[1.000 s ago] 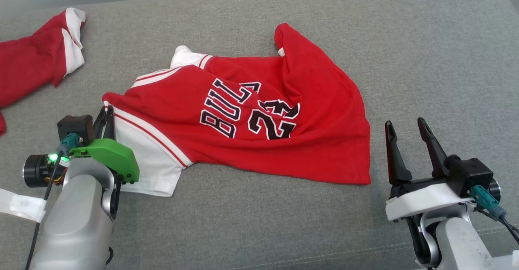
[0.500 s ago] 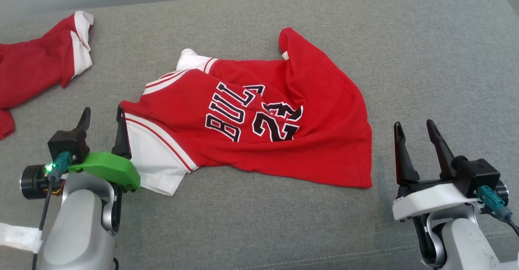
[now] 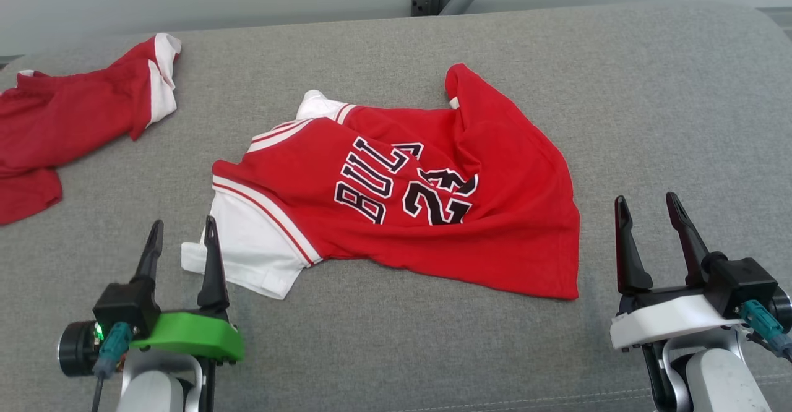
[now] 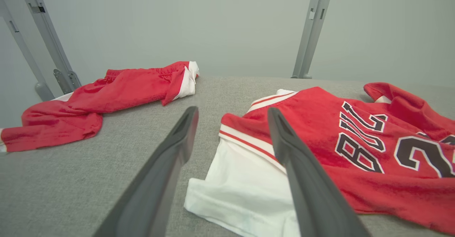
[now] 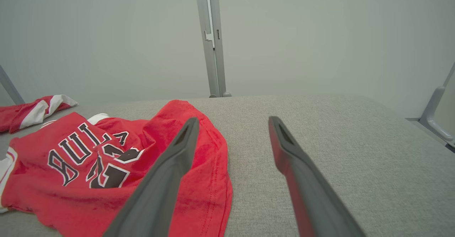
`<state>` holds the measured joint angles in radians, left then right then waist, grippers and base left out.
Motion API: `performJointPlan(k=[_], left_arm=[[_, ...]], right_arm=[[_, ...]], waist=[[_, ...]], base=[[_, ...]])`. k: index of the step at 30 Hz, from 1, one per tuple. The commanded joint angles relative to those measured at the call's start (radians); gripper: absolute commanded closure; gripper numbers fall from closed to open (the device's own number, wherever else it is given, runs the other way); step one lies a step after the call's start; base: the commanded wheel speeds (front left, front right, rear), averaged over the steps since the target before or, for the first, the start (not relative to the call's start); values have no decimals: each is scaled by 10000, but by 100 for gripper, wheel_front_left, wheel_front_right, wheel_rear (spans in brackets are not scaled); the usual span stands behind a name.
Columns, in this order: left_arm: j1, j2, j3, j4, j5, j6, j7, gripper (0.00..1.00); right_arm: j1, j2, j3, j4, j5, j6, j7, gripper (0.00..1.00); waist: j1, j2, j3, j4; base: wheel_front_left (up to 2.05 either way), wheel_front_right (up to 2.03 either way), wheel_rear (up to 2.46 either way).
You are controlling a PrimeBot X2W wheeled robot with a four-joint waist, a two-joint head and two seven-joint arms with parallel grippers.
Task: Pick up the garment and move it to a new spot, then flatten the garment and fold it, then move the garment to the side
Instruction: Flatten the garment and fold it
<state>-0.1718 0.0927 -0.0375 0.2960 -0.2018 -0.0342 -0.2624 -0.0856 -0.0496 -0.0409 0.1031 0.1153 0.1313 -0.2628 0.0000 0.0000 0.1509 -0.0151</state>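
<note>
Presently done: jersey [image 3: 433,232] likely placed, rumpled
Remaining: flatten, fold, shift aside
Tools: left gripper [image 3: 184,222], right gripper [image 3: 645,198] flank jersey, wide, empty

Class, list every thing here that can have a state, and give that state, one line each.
jersey: crumpled, unfolded, lying loose on the cushion.
shorts: rumpled, lying apart from the jersey.
left gripper: jaws open, empty, beside the white sleeve.
right gripper: jaws open, empty, clear of the jersey.
</note>
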Motion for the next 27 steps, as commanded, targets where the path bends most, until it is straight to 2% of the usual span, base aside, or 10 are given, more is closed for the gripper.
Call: performJointPlan(k=[1,12,27], left_arm=[[340,-76,36,-187,54,-4,-34,0],[1860,-361,132,-1210,134,63,-34,0],[2215,-417,-91,-1149,33,136,-34,0]], right_arm=[[165,-19,11,-89,-67,-11,-29,0],[871,-21,-73,-186,148,-11,-29,0],[927,-19,199,19,316,-11,-29,0]], waist=[[0,0,-151,78],[0,0,-639,213],[0,0,-822,102]], base=[[0,0,0],[0,0,0],[0,0,0]])
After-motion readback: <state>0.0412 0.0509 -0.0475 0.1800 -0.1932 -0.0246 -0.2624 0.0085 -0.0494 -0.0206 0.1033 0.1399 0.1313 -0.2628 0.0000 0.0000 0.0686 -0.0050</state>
